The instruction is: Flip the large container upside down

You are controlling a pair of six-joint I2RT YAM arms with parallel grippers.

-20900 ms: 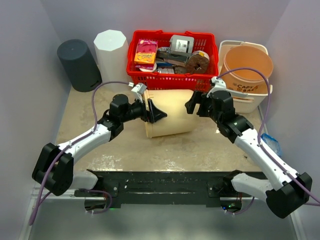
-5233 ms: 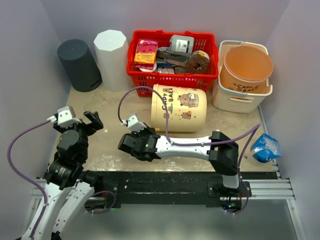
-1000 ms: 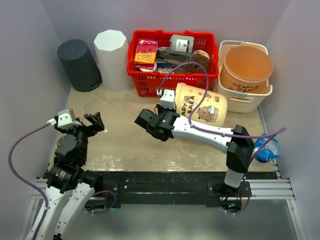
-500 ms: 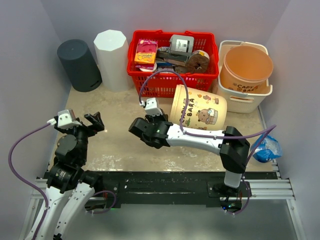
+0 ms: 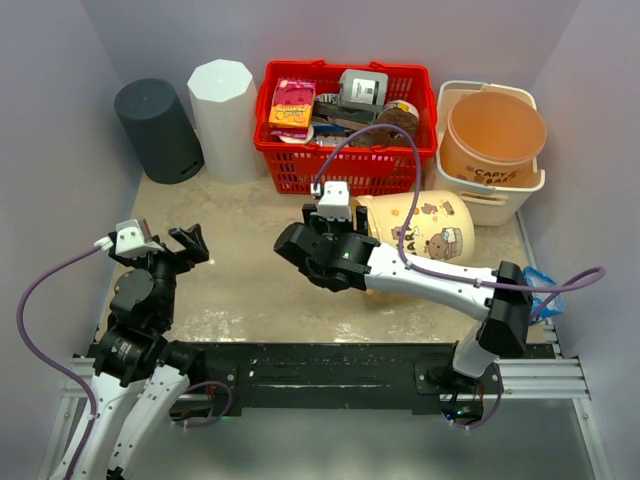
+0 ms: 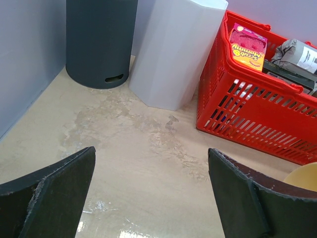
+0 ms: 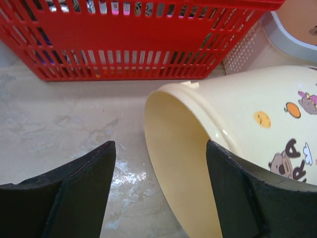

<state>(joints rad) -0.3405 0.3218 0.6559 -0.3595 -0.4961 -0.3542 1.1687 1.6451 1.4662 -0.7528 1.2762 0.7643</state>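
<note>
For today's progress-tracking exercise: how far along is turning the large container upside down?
Done: nothing final; the large cream plastic container with cartoon bears lies on its side before the red plastic basket, mouth facing the right tool. In hand: nothing; the right tool and the left tool both stand open and empty. Left: grip the container and set it mouth-down on the beige table.

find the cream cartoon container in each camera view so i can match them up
Top external: cream container lies on its side right of centre, just in front of the red basket.
Left wrist: only a sliver at the lower right edge, below the basket.
Right wrist: fills the right half, open mouth facing left.
Shared landmark: the red basket, behind it in all three.
</note>
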